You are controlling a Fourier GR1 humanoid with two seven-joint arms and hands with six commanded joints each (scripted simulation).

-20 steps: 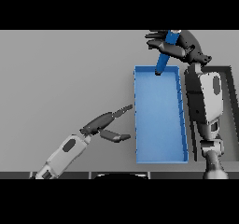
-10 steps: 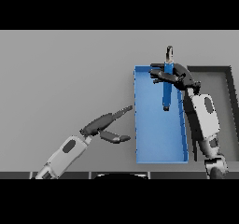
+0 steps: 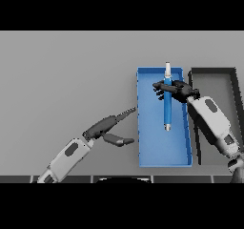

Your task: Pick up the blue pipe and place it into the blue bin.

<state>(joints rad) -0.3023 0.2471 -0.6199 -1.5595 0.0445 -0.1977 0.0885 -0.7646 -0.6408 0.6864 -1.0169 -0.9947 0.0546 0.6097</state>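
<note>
Pipe [image 3: 167, 101] has dropped lower over bin [image 3: 162, 151]; your right hand [image 3: 177, 90] still curled round it. Release next. Left hand [image 3: 112, 127] idle, fingers straight.

So your right hand [image 3: 175, 89] has dropped from up past the far end of the blue bin [image 3: 143, 128] to right over its upper half, fingers curled round the blue pipe [image 3: 167, 104]. The pipe was hanging tilted above the bin's far rim a second back; now it runs lengthwise down the middle of the bin, pale tip poking over the far rim. Looks like it's still held above the bin floor, hard to be sure
</note>
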